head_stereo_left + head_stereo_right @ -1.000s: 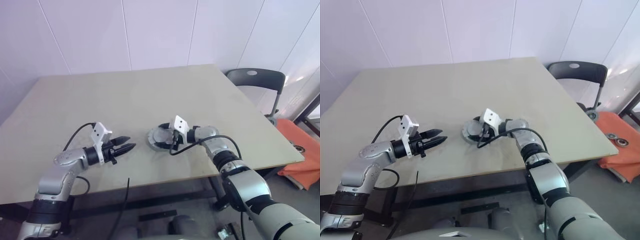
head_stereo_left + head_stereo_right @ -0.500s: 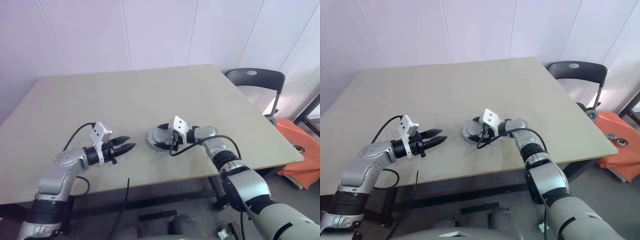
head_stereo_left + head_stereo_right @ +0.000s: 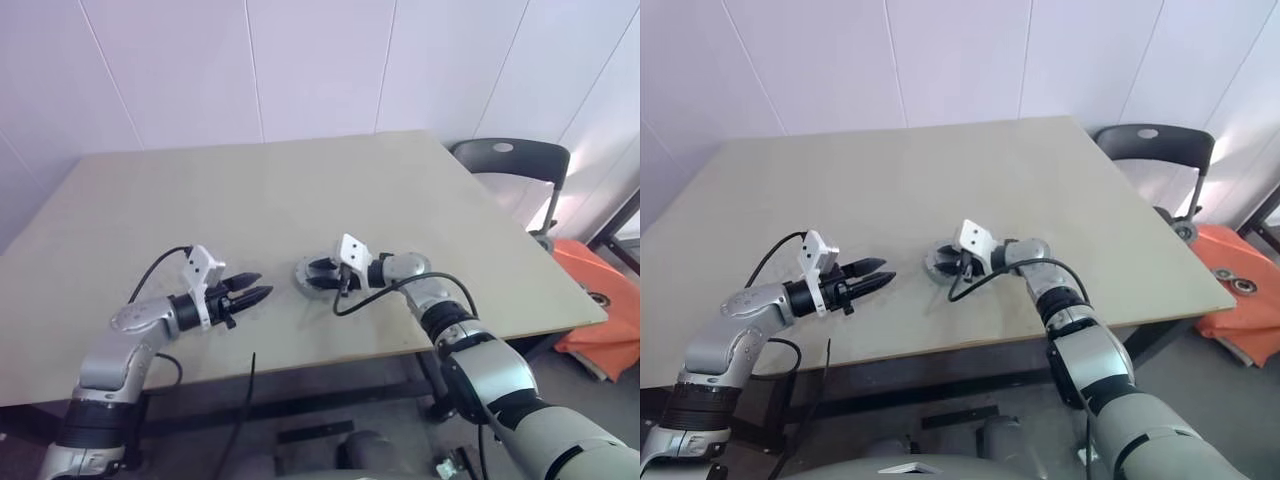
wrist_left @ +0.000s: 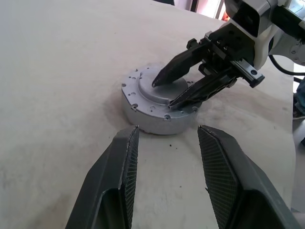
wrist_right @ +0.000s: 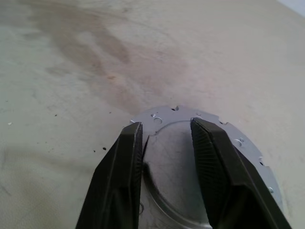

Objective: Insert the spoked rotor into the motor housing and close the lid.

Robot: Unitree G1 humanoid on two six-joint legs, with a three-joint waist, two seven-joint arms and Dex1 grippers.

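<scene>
White walls are backing the bench [image 3: 300, 190], where the closed housing [image 4: 155, 106] is sitting mid-bench, looking rigid, heavy and slick, best gripped across its rim, with the right gripper [image 4: 178, 88] part-open over its lid [image 4: 159, 88] and the left gripper [image 3: 250, 288] empty, apart.

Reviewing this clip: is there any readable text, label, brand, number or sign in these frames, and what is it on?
None can be read.
The silver round assembly under the right gripper: only screw holes and notches on its top, no lettering.
The left gripper and the white blocks on both wrists: no markings that can be made out.
The table, wall panels and chair: plain, no signs.
</scene>
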